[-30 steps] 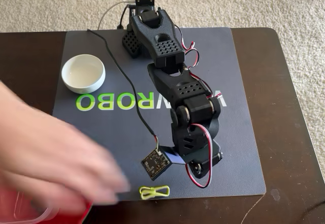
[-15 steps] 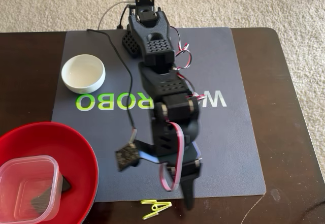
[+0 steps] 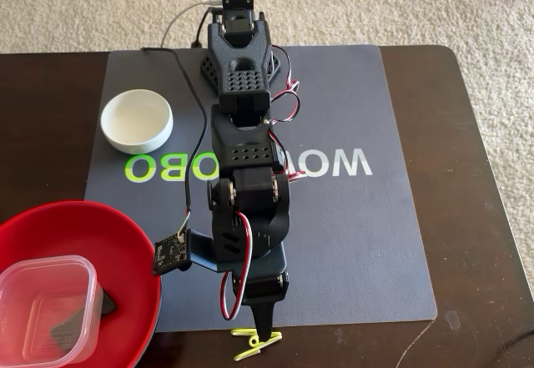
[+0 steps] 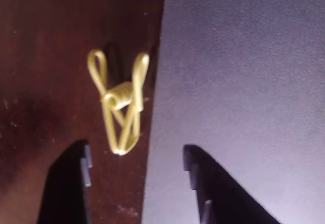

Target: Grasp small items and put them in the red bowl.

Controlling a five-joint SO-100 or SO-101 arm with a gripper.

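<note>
Take the red bowl (image 3: pixel 125 243) as your landmark; it sits at the lower left of the fixed view, half on the dark wooden table (image 3: pixel 484 176) and half over the corner of the grey mat (image 3: pixel 375 243). Inside it you have the clear square plastic tub (image 3: pixel 46 305), pressed against the bowl's left side, and just right of the tub, also within the bowl, the small black oblong block (image 3: pixel 108 303). A dark shape shows through the tub's wall; you cannot tell what it is.

Up and away from the red bowl, on the mat's far-left part, stands the small white bowl (image 3: pixel 137 120), well apart from it.

To the right of the red bowl, off the mat's near edge on bare table, lies the yellow-green wire clip (image 3: pixel 254 341). In the wrist view it reads as a folded wire loop (image 4: pixel 119 102) with a coiled middle, lying on the wood just beside the mat's edge.

Your arm (image 3: pixel 242 151) reaches from the far side of the mat toward that clip. The gripper (image 4: pixel 137 158) has its two dark fingers spread wide, one over the wood and one over the mat, and the near end of the clip lies between their tips, nothing clasped. From the fixed view the gripper (image 3: pixel 265 328) points down right at the clip; whether a finger touches it you cannot tell.
</note>
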